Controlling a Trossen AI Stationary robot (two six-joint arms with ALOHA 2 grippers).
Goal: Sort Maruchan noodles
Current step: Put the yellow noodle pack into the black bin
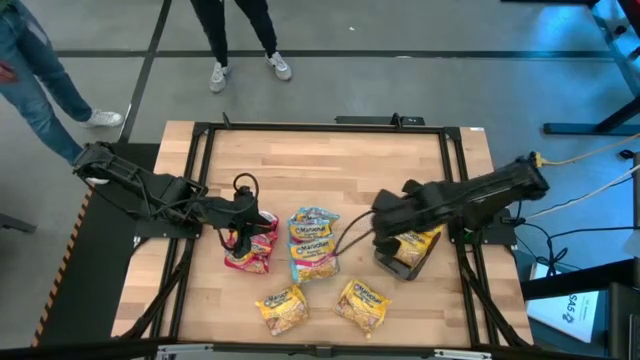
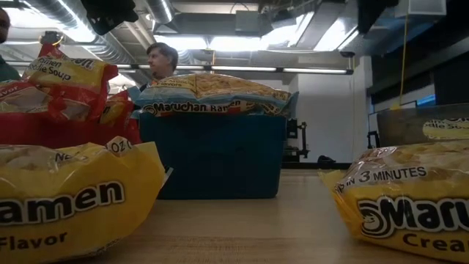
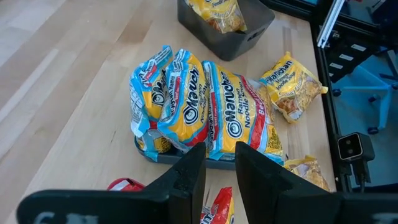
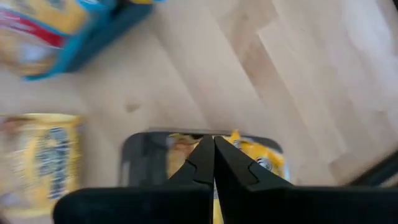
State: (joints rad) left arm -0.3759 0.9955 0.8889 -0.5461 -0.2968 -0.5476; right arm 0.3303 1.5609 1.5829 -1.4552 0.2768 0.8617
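Yellow packets (image 4: 249,155) lie in the grey tray (image 4: 140,158) under my right gripper (image 4: 213,163), whose fingers are pressed together on nothing; they hide part of the tray. My left gripper (image 3: 219,171) stands partly open over the red packets (image 1: 250,240); whether it grips one, I cannot tell. Blue-edged packets (image 3: 193,109) cover most of the teal tray (image 2: 212,154).

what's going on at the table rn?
Noodle sorting, mid-run. The left gripper is over the red tray of red packets, its fingers part open; whether it holds one is unclear. The right gripper is shut and empty above the grey tray, which already holds yellow packets. The teal tray in the middle is stacked with blue-edged packets. Two yellow packets lie loose on the table.
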